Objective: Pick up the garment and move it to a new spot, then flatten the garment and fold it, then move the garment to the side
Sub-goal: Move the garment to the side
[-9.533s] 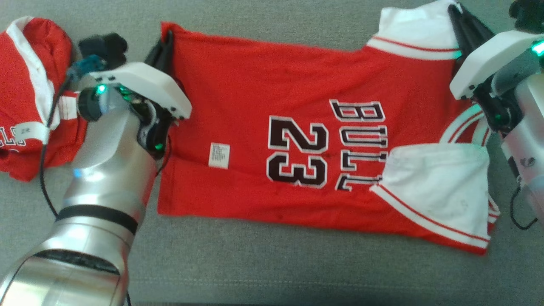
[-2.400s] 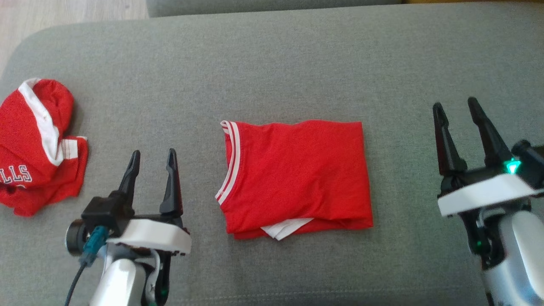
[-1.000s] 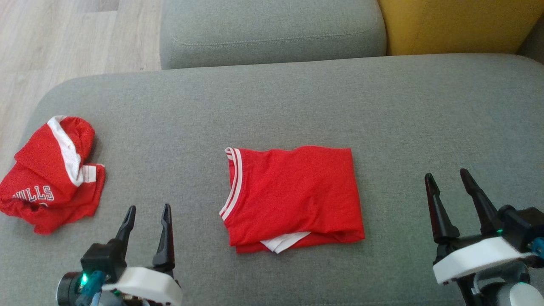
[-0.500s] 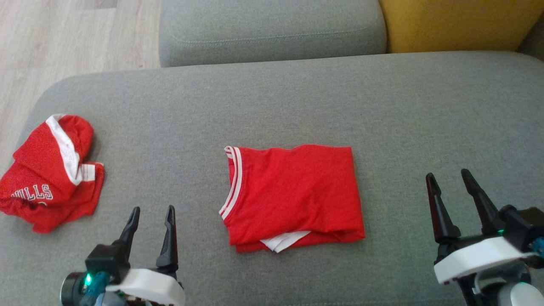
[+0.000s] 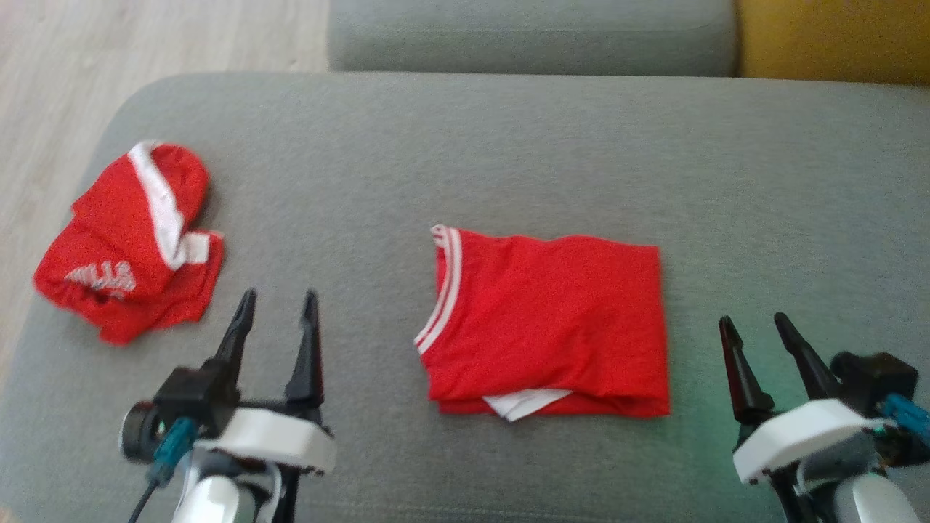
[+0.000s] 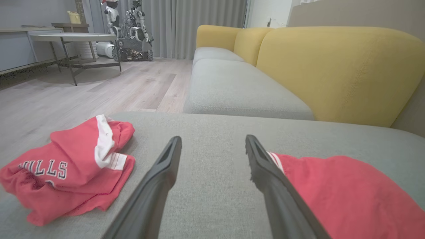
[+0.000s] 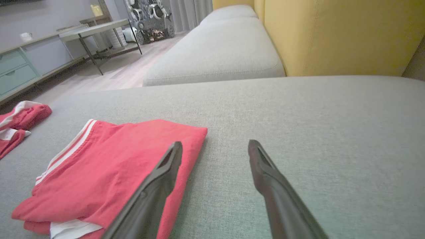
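The garment is a red jersey folded into a neat rectangle on the grey cushion, white-striped neckline at its left and a white corner poking out at its near edge. It also lies at the right of the left wrist view and at the left of the right wrist view. My left gripper hovers open to the left of it, holding nothing. My right gripper hovers open just past the garment's right edge, also holding nothing.
A second red jersey lies crumpled near the cushion's left edge, with wooden floor beyond. Another grey seat cushion and a yellow backrest stand behind. A round table and a parked robot are across the room.
The head camera has swung, shifting the whole scene right and up. Both grippers stay open; the left one has risen further into view. The folded garment lies as before.
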Controlling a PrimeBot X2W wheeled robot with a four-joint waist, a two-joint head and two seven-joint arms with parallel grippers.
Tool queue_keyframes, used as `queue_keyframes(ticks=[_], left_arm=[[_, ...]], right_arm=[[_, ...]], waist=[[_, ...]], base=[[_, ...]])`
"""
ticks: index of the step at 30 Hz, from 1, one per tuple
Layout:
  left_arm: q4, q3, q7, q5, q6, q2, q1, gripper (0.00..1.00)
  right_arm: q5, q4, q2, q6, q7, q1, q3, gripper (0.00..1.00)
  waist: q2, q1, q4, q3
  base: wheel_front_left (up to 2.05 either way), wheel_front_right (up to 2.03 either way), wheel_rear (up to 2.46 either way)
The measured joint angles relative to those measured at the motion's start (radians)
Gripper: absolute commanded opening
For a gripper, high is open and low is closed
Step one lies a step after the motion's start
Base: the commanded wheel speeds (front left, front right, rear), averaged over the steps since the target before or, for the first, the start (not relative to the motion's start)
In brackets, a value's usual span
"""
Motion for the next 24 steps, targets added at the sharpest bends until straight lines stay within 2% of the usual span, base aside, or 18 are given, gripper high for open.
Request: queue_keyframes(ticks=[10,16,17,18,24], left_arm=[[0.021,-0.018,-0.027,0.000,-0.019,-0.044,-0.085,1.00],[0.034,-0.018,-0.035,0.002,-0.019,-0.050,-0.088,1.00],[0.034,-0.018,-0.035,0.002,-0.019,-0.052,-0.089,1.00],[0.034,-0.017,-0.035,0.002,-0.019,-0.053,-0.090,1.00],[0.031,-0.012,-0.035,0.012,-0.027,-0.054,-0.100,1.00]], right_arm=[[0.037,0.281,-0.002,0.000,-0.004,-0.142,0.053,1.00],[0.079,0.407,-0.003,0.000,0.009,-0.201,0.089,1.00],[0.086,0.417,-0.005,0.000,0.015,-0.213,0.091,0.32],[0.094,0.424,-0.008,0.000,0.018,-0.225,0.097,0.02],[0.111,0.440,-0.030,0.000,0.016,-0.258,0.149,0.00]], waist=[[0.0000,0.0000,0.136,0.064],[0.0000,0.0000,0.170,0.092],[0.0000,0.0000,0.169,0.095],[0.0000,0.0000,0.166,0.098],[0.0000,0.0000,0.125,0.109]], base=[[0.00,0.00,0.00],[0.00,0.00,0.00],[0.00,0.00,0.00],[0.00,0.00,0.00],[0.00,0.00,0.00]])
